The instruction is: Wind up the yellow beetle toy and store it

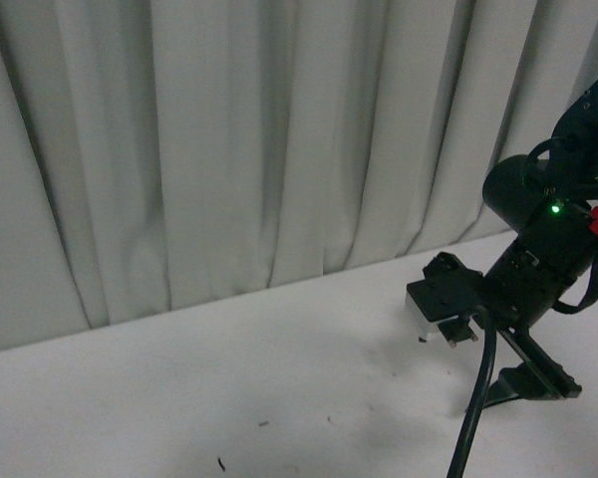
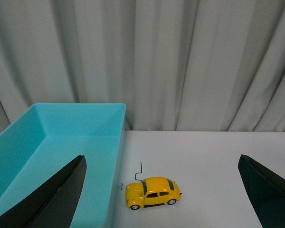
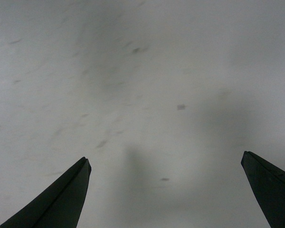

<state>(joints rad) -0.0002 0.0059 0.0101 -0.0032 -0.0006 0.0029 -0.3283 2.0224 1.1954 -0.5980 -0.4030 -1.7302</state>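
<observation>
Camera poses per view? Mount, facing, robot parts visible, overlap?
Front: on the body, facing forward over the white table to the grey curtain; right arm at right.
Left wrist: looking along the table at the yellow beetle toy beside the teal bin; left gripper open.
Right wrist: facing down at the table surface; right gripper open.
Shared: front and left wrist both show curtain and table.

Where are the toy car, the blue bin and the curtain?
toy car [image 2: 153,194], left wrist view, on its yellow side door.
blue bin [image 2: 80,121], left wrist view, on its inner back wall.
curtain [image 2: 190,61], left wrist view, on a middle fold.
</observation>
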